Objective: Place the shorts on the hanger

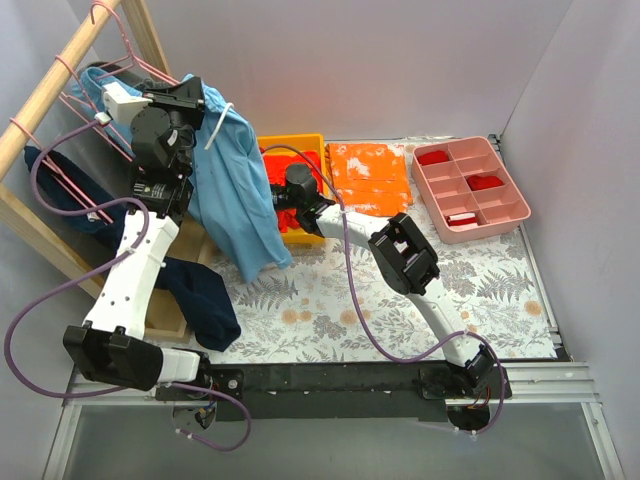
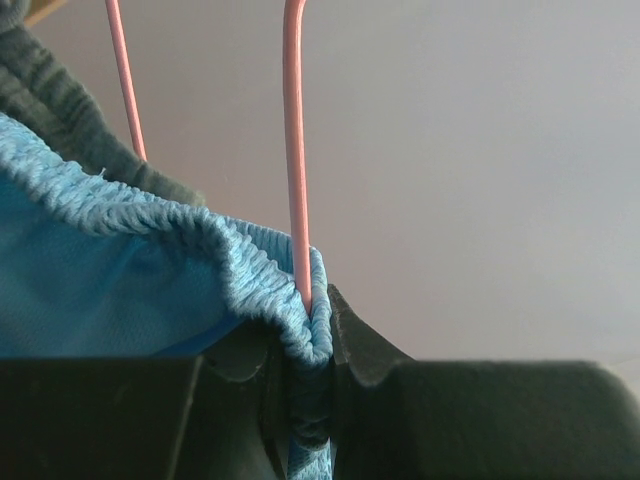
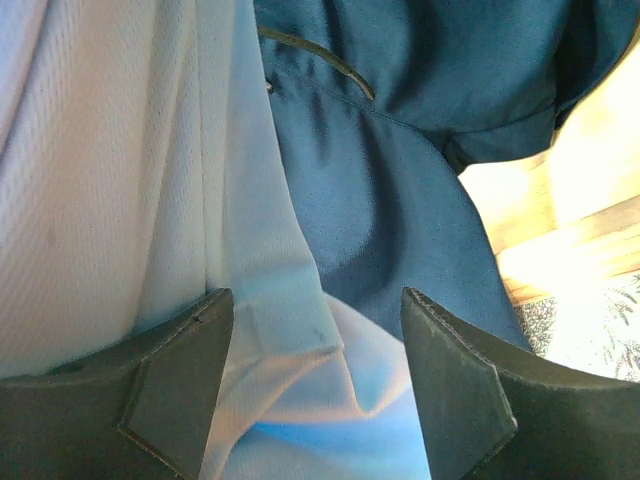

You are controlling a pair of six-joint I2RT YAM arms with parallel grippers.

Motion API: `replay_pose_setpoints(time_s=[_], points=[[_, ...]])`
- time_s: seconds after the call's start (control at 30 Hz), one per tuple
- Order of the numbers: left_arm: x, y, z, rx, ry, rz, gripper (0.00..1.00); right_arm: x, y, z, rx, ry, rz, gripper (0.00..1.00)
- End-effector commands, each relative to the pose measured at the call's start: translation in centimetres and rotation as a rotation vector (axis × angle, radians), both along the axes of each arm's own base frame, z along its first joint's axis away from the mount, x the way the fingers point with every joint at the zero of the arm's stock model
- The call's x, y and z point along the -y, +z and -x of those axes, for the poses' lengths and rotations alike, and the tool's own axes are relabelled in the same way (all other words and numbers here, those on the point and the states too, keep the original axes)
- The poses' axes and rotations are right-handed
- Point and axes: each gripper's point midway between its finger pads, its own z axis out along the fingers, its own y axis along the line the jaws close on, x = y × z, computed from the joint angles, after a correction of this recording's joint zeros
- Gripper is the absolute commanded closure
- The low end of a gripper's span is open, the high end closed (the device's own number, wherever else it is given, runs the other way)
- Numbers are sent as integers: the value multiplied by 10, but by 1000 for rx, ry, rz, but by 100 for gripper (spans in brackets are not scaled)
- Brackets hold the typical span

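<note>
Top external view is showing the shorts (image 1: 235, 190) hanging up by the rail (image 1: 60, 85), top edge bunched at the hanger (image 1: 150, 68), legs dangling toward the bench (image 1: 330, 300). Left wrist view: left jaws are clamping the elastic waistband (image 2: 250, 280). The pink wire is running straight down into the same pinch, so I cannot tell if the wire is being squeezed too. Right jaws are standing apart, straddling the pale lower hem without gripping it, with dark fabric (image 3: 400, 150) lying just behind. Task is looking partway done: the fabric is gathering at one wire only, not draping over a bar.

Risks, judging from this:
- If the left jaws are letting go now, the weight of the dangling legs is likely pulling the waistband off the wire and dropping it.
- If the wire is caught in the pinch, backing away is risking dragging the hanger off the rail.
- Right jaws closing here are risking grabbing the dark fabric along with the hem.
</note>
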Motion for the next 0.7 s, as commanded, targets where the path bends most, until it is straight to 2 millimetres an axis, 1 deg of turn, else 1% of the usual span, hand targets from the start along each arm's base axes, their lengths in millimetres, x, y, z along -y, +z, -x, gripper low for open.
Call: replay_pose_setpoints(time_s=[0.0,0.17,0.2,0.27,0.33,0.37,0.4,0.53,0.67], points=[[-21,48,12,124,48,-8,100,6,20,3,48,22,-47,25],[-34,50,8,131,67,3,100,10,15,6,44,26,-35,25],[-35,51,8,129,71,3,100,11,17,6,49,24,-38,25],[-40,50,8,127,78,14,100,12,14,7,46,24,-32,25],[-44,49,7,127,89,21,100,14,15,7,48,22,-33,25],[-46,47,6,125,91,22,100,14,13,8,44,22,-29,25],[-47,45,5,117,92,25,100,15,15,8,48,22,-33,25],[-54,41,3,108,104,35,100,16,14,9,45,23,-33,25],[-62,30,-1,84,108,46,100,18,13,13,42,25,-33,26]])
